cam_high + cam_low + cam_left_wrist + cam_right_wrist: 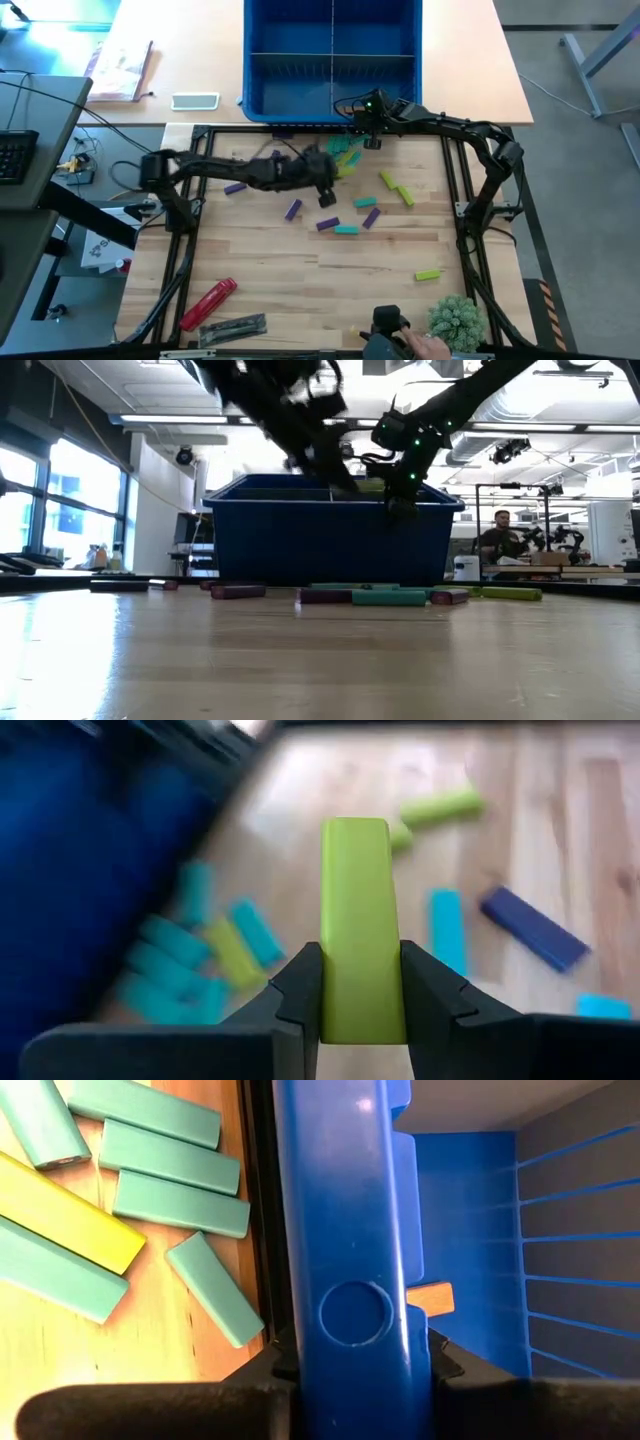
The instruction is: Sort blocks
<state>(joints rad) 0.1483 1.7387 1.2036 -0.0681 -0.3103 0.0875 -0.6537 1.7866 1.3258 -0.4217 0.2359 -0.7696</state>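
Note:
My left gripper [362, 970] is shut on a lime block [357, 910], which it holds above the table's middle [328, 192]. My right gripper [350, 1350] is at the blue bin's near wall [330, 112], shut on it. Purple, teal and lime blocks lie flat on the wooden table: a teal and lime cluster [345, 150] by the bin, purple ones [292, 208] and two teal ones [346, 230] in the middle, and a lime one [428, 273] nearer the front. A tan block [430, 1295] shows inside the bin. My left gripper pinches the lime block's two long sides [360, 995] between its fingers, near one end. The block runs along the fingers and sticks out past their tips. It is clear of the table. My right gripper straddles the bin's near wall [350, 1260], one finger inside the bin and one outside. The fingers slant down from above. The bin stands on the table.
A black frame [460, 200] borders the wooden work area. A red cylindrical tool [207, 303] and a grey flat piece [233, 326] lie at the front left, and a green plant-like clump [457, 320] at the front right. A person [495, 538] sits far behind the table.

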